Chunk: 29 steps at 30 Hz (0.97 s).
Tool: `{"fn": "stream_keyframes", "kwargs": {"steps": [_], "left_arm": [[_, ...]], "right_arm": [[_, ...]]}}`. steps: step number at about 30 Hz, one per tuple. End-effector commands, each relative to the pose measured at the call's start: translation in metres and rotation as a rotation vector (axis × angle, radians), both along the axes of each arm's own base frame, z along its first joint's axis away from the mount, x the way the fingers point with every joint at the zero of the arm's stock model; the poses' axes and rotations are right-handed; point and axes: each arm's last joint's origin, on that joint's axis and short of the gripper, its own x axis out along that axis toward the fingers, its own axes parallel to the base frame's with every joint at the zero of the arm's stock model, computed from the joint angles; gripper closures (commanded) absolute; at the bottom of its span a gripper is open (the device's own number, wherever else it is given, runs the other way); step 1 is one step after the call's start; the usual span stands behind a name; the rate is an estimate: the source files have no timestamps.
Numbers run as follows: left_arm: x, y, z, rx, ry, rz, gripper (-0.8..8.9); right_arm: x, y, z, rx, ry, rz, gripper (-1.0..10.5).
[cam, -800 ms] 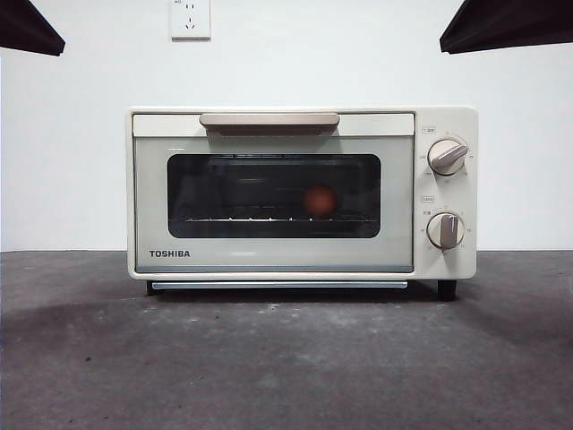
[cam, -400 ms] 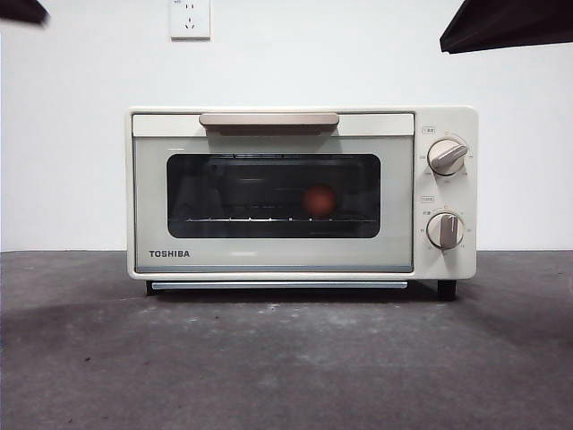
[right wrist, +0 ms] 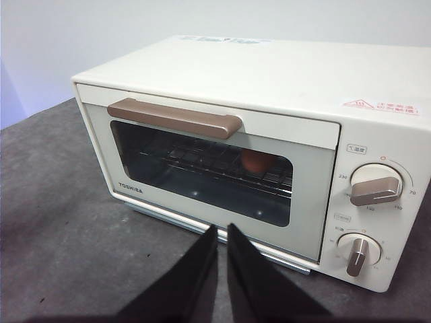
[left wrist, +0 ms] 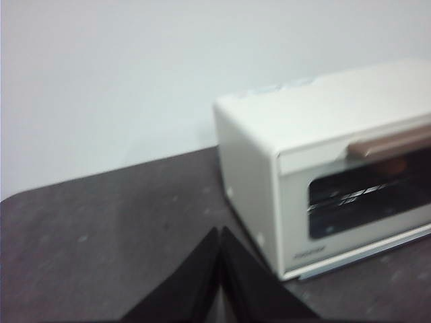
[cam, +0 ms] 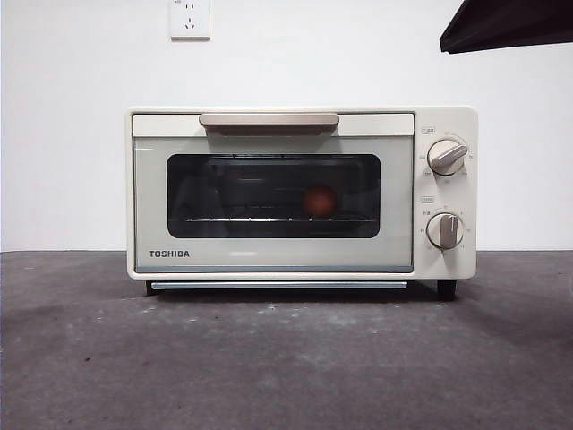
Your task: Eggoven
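The cream TOSHIBA toaster oven (cam: 269, 255) (right wrist: 269, 74) (left wrist: 256, 161) stands on the dark table with its door closed. Behind the dark glass the reddish-brown egg (cam: 320, 201) (right wrist: 259, 162) rests on the wire rack, right of centre. My right gripper (right wrist: 222, 232) is shut and empty, hovering higher than the beige handle (right wrist: 174, 118), towards the oven's right end. My left gripper (left wrist: 220, 233) is shut and empty, off to the oven's left side and apart from it. In the front view only a black arm tip (cam: 506, 25) shows at the top right corner.
Two knobs (cam: 446, 157) (cam: 444, 230) sit on the oven's right panel. A wall socket (cam: 190, 18) is on the white wall behind. Dark table surface (cam: 269, 358) stretches in front of the oven.
The black arm tip at the front view's top left corner has drawn out of view. The oven and the egg have not moved.
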Motion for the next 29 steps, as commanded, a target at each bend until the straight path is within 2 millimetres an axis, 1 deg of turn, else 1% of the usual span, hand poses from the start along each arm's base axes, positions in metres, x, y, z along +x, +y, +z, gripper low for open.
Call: {"fn": "stream_keyframes", "kwargs": {"steps": [1, 9, 14, 16, 19, 29], "left_arm": [[0.0, 0.003, -0.018, 0.019, 0.002, 0.033, 8.06], [0.003, 0.006, -0.077, -0.001, 0.048, 0.07, 8.06], [0.004, 0.006, -0.105, -0.003, 0.086, 0.07, 8.06], [0.005, 0.006, -0.112, -0.008, 0.12, 0.07, 8.06], [0.005, 0.006, -0.119, -0.026, 0.174, 0.072, 8.06], [0.006, 0.006, -0.116, -0.046, 0.144, 0.074, 8.06]], "right_arm": [[-0.001, 0.001, 0.004, 0.004, -0.014, 0.007, 9.4], [-0.001, 0.001, 0.004, 0.004, -0.014, 0.007, 9.4], [-0.001, 0.001, 0.004, 0.004, -0.014, 0.007, 9.4], [-0.001, 0.001, 0.004, 0.004, -0.013, 0.008, 9.4], [-0.001, 0.001, 0.004, 0.003, -0.014, 0.007, 9.4], [-0.001, 0.001, 0.004, 0.003, -0.014, 0.0, 9.4]]}}
